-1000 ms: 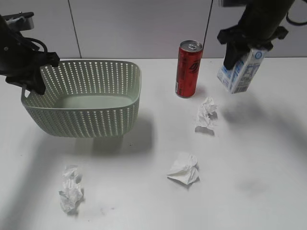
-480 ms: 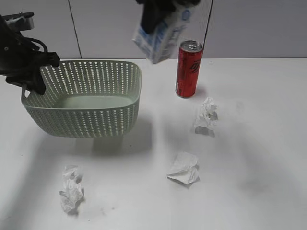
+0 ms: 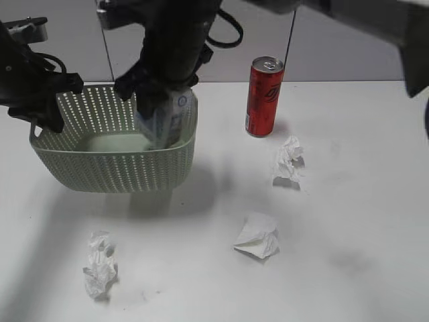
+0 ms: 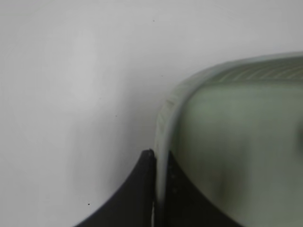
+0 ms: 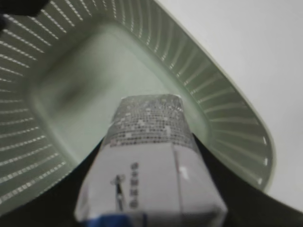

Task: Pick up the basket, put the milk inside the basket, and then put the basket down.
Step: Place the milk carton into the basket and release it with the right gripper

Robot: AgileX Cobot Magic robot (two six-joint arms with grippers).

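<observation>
The pale sage-green basket (image 3: 114, 168) hangs tilted a little above the table at the left. My left gripper (image 3: 41, 114) is shut on its left rim; in the left wrist view the rim (image 4: 165, 123) runs between the two black fingers (image 4: 139, 189). My right gripper (image 3: 155, 90) has reached across and is shut on the white and blue milk carton (image 3: 165, 121), holding it inside the basket's right half. In the right wrist view the milk (image 5: 147, 165) points down at the basket floor (image 5: 90, 90); I cannot tell whether it touches.
A tall red drink can (image 3: 263, 96) stands right of the basket. Three crumpled paper balls lie on the white table: one at the right (image 3: 288, 159), one at the centre front (image 3: 257, 236), one at the front left (image 3: 99, 263). A grey wall runs behind.
My right arm has swung from the far right across the can to the left and brought the milk into the basket. The left gripper and the basket have stayed still.
</observation>
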